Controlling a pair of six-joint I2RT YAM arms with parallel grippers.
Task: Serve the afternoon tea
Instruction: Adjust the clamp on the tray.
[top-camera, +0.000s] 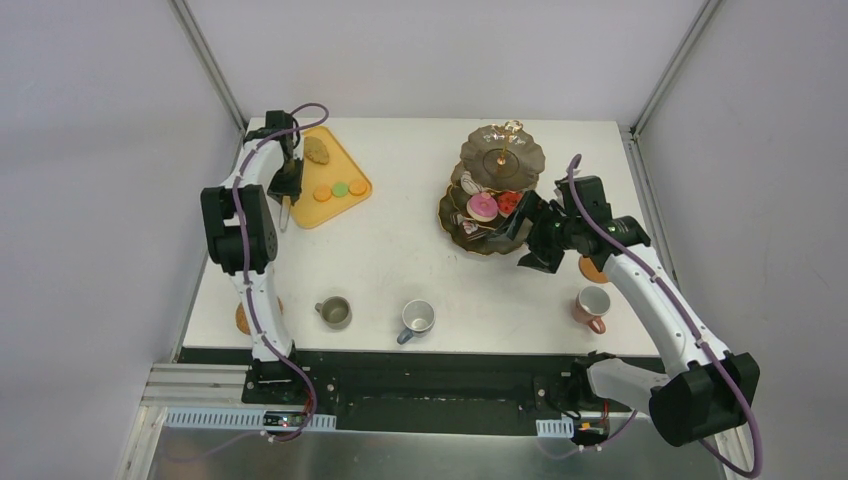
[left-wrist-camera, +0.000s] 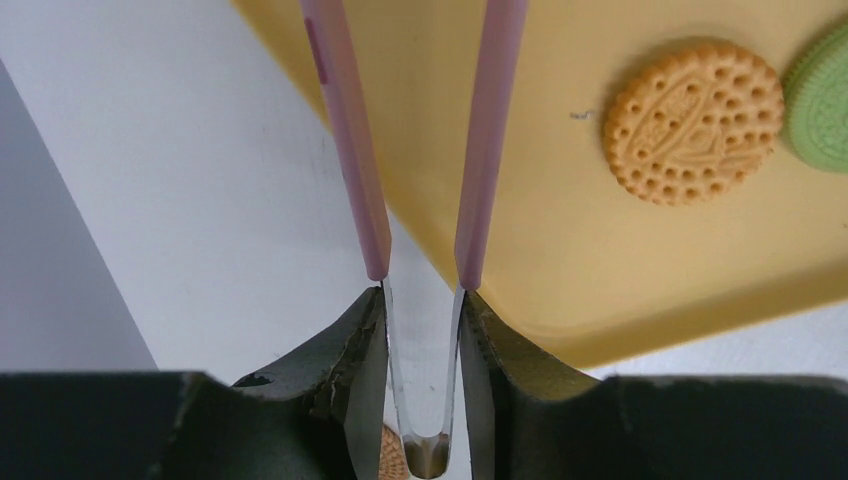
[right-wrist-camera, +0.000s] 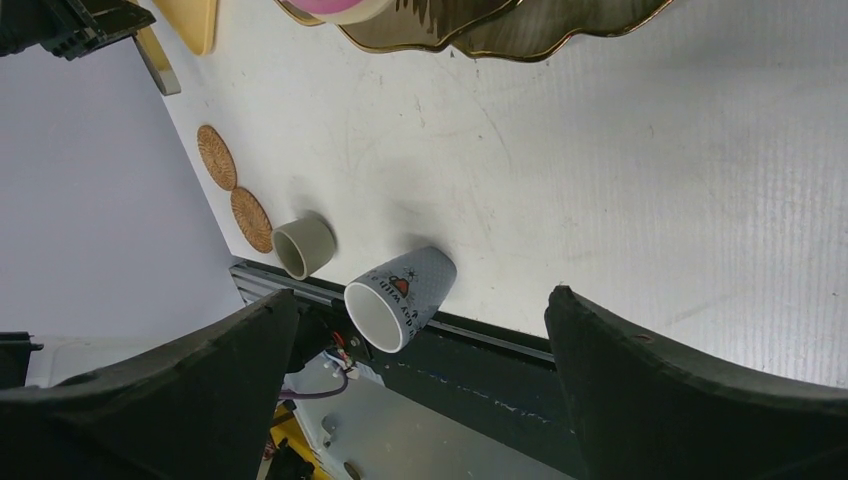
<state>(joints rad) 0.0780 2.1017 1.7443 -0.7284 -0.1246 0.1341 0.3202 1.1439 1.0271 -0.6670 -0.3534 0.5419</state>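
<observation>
Legible marking: printed lettering on the wall of the grey-blue mug (right-wrist-camera: 400, 295), which stands upright but looks tilted in my right wrist view. The lettering sits beside a small red emblem. One word reads "WITH"; the remaining characters are too small to read.

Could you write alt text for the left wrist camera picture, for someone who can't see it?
The left pincer grips pink-handled tongs that point out over the edge of a yellow tray. An orange macaron and a green macaron lie on the tray.

Top view overhead, wide; wrist views close; grey-blue mug (top-camera: 417, 319) (right-wrist-camera: 405, 295) shared.
</observation>
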